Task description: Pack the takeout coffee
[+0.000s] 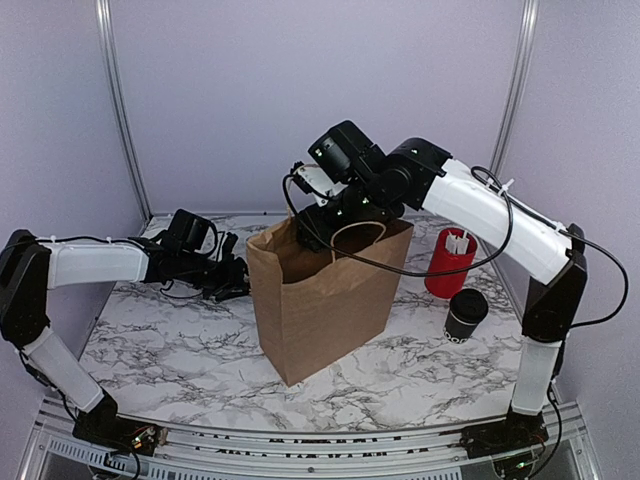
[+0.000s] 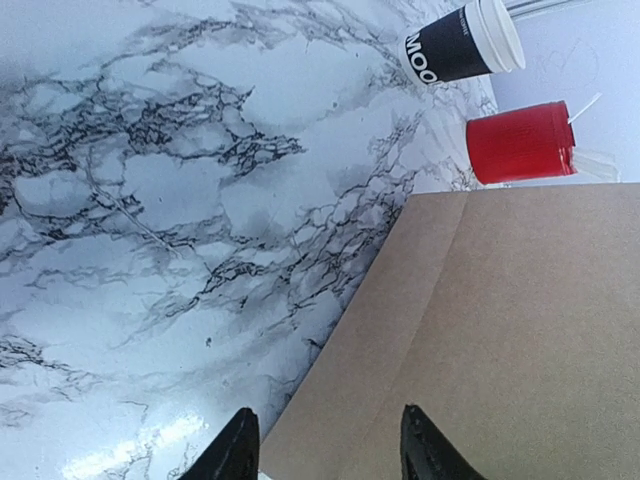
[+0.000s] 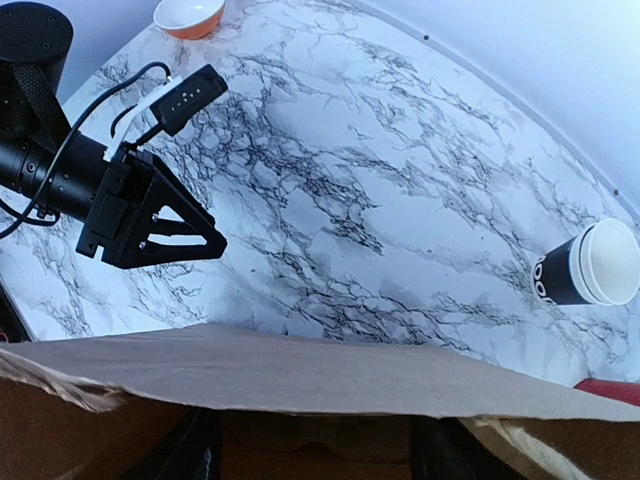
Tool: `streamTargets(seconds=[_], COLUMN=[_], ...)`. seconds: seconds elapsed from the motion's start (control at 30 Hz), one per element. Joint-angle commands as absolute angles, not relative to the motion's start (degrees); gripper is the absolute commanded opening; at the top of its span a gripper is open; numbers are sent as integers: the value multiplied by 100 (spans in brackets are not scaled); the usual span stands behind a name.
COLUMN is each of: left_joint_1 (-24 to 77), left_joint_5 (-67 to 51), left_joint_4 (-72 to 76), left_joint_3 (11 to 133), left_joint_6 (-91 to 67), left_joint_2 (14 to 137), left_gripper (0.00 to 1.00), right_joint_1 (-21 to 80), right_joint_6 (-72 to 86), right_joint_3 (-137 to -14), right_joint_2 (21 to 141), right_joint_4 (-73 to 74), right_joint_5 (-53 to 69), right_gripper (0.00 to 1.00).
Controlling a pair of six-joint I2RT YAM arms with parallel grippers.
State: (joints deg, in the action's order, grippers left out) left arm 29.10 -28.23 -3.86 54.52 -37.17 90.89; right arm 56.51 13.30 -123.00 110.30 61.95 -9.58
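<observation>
Coffee cup point(image 1: 466, 312) with its black lid stands on the tabletop point(image 1: 180, 350), just beside the red cup point(image 1: 449, 263), outside the paper bag point(image 1: 325, 300). Right arm bends over the bag; the right end effector point(image 1: 312, 232) dips into its mouth. Left arm stretches low, the left end effector point(image 1: 232, 283) beside the bag.

Left wrist: fingers point(image 2: 238, 452) apart, holding nothing.

Right wrist: fingers point(image 3: 192, 450) apart inside the bag, nothing seen between them.

light: bright, even, diffuse | shadows: faint, soft, hugging the paper bag point(image 1: 325, 300) | glare: white sheen on marble table point(image 2: 120, 455) | blur: bag rim, right wrist | distortion: table's far edge bowed
</observation>
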Motion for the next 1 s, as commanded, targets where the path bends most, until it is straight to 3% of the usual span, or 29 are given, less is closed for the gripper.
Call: streamTargets(seconds=[0.0, 0.57, 0.97], left_joint_1=[2757, 2521, 3065], left_joint_5=[-2751, -2525, -3111], left_joint_4=[-908, -1547, -1758], left_joint_3=[5798, 7370, 8418], left_joint_6=[-3352, -2107, -1267], left_joint_2=[8727, 7821, 8096], left_gripper=[49, 52, 53], right_joint_1=[5712, 5713, 5722], right_joint_6=[1388, 1220, 1250], right_joint_3=[-12338, -12304, -12530], right_joint_2=[10846, 11240, 11458], right_joint_4=[5805, 5933, 6084], right_joint_5=[-1020, -592, -622], right_gripper=[62, 61, 60])
